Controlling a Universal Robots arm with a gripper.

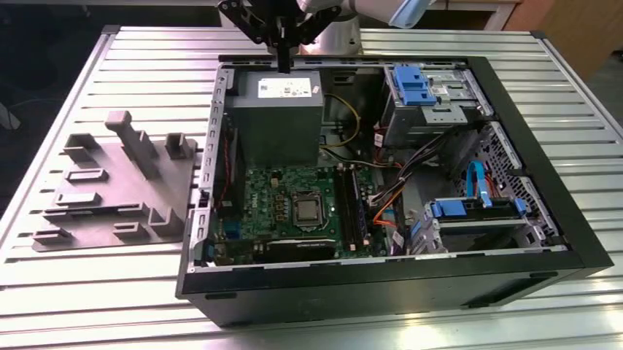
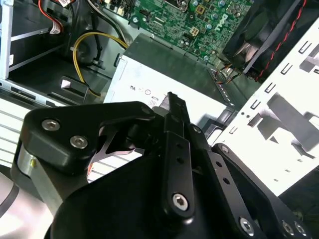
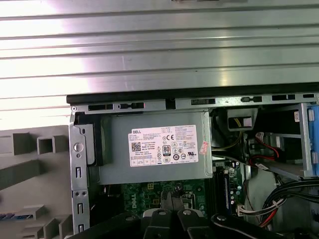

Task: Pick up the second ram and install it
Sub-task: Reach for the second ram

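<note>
1. The jaws are pressed together and I see nothing between them. The gripper hangs in the upper middle of the exterior view, with its fingers pointing down.
2. The fingertips are over the far edge of the grey power-supply box, close to the rim of the black computer case. I cannot tell whether they touch the box. Both wrist views show the closed gripper in front of the same box.
3. The second ram is a long, thin blue-green strip. It stands on its edge in the grey fixture at the exterior view's left, well apart from the gripper.
4. The ram is outside the computer case, toward the exterior view's left.
5. At the exterior view's left, a grey fixture lies on the slatted metal table, beside the case.
</note>
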